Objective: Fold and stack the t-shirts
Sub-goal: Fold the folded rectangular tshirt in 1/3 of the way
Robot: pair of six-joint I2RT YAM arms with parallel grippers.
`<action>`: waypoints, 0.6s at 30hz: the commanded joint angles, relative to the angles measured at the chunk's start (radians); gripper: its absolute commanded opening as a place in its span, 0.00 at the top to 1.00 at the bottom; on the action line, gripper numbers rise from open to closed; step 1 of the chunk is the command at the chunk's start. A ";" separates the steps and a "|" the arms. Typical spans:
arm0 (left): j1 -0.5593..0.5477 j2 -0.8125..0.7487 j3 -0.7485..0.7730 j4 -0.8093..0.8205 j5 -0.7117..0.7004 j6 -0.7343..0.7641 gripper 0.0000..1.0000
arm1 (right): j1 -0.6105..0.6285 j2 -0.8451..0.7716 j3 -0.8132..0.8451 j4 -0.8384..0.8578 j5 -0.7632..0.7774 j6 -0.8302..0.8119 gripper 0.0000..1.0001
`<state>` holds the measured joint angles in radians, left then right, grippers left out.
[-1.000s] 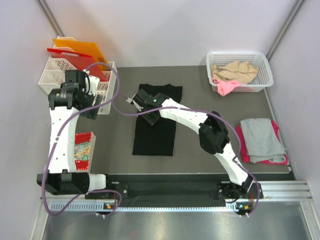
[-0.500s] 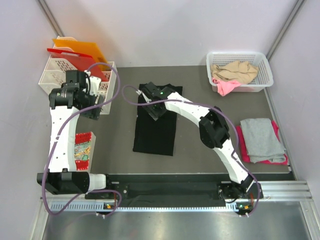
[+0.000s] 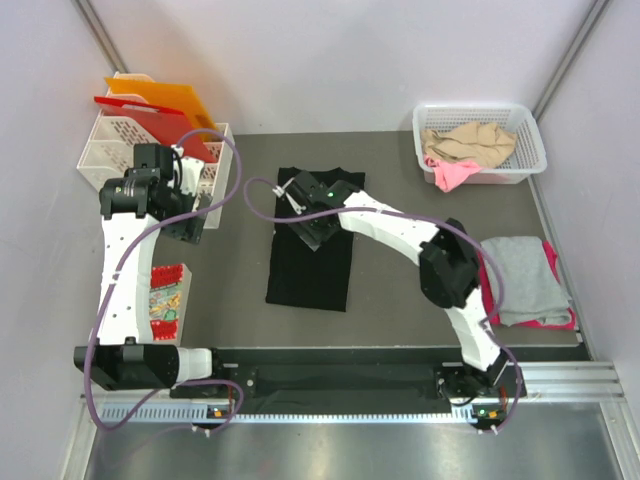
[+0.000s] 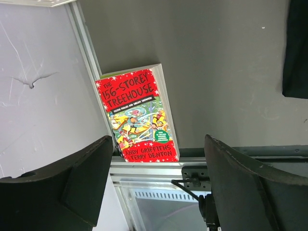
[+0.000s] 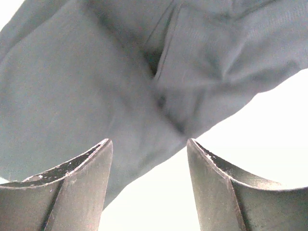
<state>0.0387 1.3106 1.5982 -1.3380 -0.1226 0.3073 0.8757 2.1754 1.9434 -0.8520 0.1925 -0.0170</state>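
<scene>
- The right gripper (image 3: 312, 228) is hovering over the far half of the black shirt (image 3: 310, 275), its 2 fingers spread and released, with nothing between them.
- The left gripper (image 3: 188, 222) is also hanging wide open, grasping nothing. A book (image 4: 137, 114) is lying on the table (image 3: 400, 300) beyond its fingertips, by the wall.
- A white rack (image 3: 100, 150) holding red and orange folders (image 3: 155, 115) is standing just behind the left gripper.
- Well to the right of the right gripper, a grey shirt (image 3: 522, 280) is lying folded on a magenta shirt (image 3: 560, 322).
- Farther back on that side, a basket (image 3: 532, 140) is holding a beige shirt (image 3: 470, 143) and a pink shirt (image 3: 452, 175).
- The black shirt is lying flat as 1 long narrow strip, running from under the right gripper toward the arm bases.
- In the right wrist view, the cloth is spreading beyond the fingertips and showing a crease and an overlapping fold edge.
- In the top view, the right wrist is covering the strip's far middle.
- Whether the fingertips are touching the cloth cannot be told.
</scene>
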 commanded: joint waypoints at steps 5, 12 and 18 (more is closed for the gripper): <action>0.006 -0.031 -0.013 0.066 0.000 -0.046 0.18 | 0.163 -0.255 -0.238 0.146 0.044 -0.026 0.39; 0.006 -0.056 -0.020 0.065 0.012 -0.071 0.18 | 0.152 0.019 0.060 0.131 -0.076 0.011 0.44; 0.006 -0.112 -0.030 0.025 -0.026 -0.039 0.18 | 0.100 0.158 0.157 0.154 -0.249 0.106 0.46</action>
<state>0.0387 1.2640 1.5742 -1.3075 -0.1249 0.2573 1.0050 2.2986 2.0293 -0.7319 0.0818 0.0204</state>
